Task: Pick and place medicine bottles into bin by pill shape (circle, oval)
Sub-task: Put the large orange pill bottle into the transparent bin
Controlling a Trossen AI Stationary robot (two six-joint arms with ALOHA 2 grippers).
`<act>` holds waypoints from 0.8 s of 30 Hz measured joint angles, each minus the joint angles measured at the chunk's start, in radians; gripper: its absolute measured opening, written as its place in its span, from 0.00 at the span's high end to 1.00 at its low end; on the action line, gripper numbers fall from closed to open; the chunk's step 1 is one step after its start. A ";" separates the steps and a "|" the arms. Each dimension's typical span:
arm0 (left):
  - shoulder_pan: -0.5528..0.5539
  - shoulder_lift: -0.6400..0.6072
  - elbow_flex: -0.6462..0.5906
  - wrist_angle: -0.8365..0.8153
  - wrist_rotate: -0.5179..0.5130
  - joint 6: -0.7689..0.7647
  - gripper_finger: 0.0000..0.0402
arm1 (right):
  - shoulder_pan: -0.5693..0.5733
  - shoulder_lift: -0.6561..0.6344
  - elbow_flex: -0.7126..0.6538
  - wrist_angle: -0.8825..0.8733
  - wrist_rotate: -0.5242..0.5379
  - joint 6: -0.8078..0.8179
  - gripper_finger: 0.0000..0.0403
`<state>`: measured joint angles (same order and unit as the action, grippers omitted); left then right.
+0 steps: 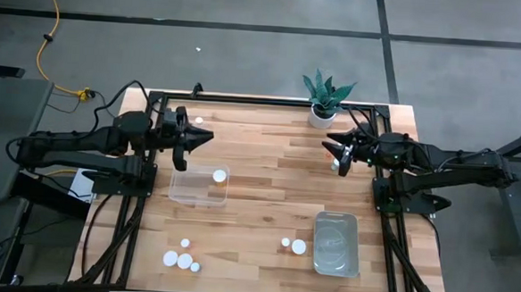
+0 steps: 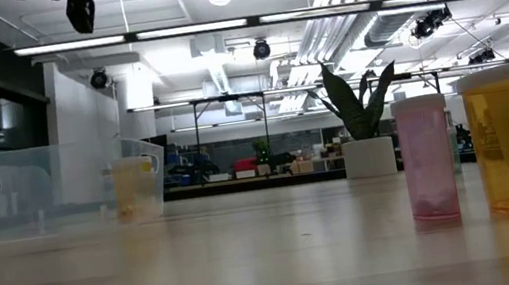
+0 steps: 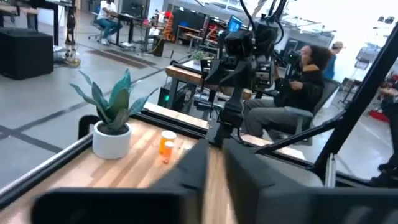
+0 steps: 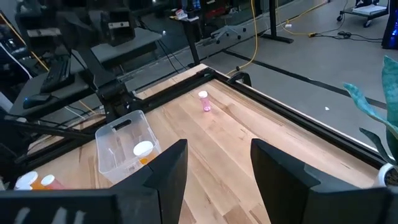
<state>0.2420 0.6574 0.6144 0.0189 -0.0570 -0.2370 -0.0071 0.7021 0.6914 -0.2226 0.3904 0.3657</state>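
At the near edge of the worktop stood a cluster of medicine bottles, four white caps close together, and to the right of them two more bottles just beside a clear bin that looked empty. Further in, a second clear bin held one bottle standing upright in its corner. Beyond that, one small pink bottle stood alone near the far left rail, and a potted plant sat at the far edge. Both arms hung above the far half of the worktop and held nothing: the left end effector had its fingers together, and the right end effector had its fingers apart, as its wrist camera showed. I judged the bottles to be light and stiff, with smooth plastic walls that may slip, and easy to tip over when they stand so close. The best hold seemed to be across the round body below the cap, from above, starting with an outer bottle of the cluster.
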 joint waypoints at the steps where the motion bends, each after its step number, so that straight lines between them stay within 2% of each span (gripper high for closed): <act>1: 0.000 -0.002 0.000 0.000 -0.002 0.003 0.96 | 0.000 0.000 0.000 0.012 0.001 0.002 0.58; 3: 0.000 -0.005 0.000 0.001 -0.008 0.004 0.97 | 0.000 0.000 0.000 0.044 0.031 0.034 0.58; 5: 0.000 -0.006 0.000 0.001 -0.007 0.005 0.99 | -0.003 0.007 0.000 0.059 0.118 0.106 0.58; 8: 0.000 -0.006 0.000 0.001 -0.022 0.004 0.99 | -0.053 0.027 0.016 -0.031 0.167 0.187 0.55; 10: 0.000 -0.006 0.000 0.000 -0.031 0.004 0.99 | -0.111 0.051 0.045 -0.154 0.142 0.263 0.51; 14: 0.000 -0.006 0.000 0.001 -0.034 0.003 1.00 | -0.240 0.132 0.084 -0.371 0.024 0.360 0.39; 16: 0.000 -0.006 0.000 0.001 -0.037 0.001 1.00 | -0.304 0.183 0.095 -0.454 0.010 0.399 0.33; 20: 0.000 -0.006 0.000 0.000 -0.038 -0.020 1.00 | -0.427 0.288 0.100 -0.569 -0.001 0.470 0.25; 24: 0.000 -0.006 0.000 0.000 -0.044 -0.021 1.00 | -0.534 0.389 0.098 -0.613 -0.027 0.545 0.23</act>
<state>0.2420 0.6514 0.6147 0.0193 -0.1015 -0.2584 -0.5409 1.0915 0.7898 -0.8356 0.3633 0.9104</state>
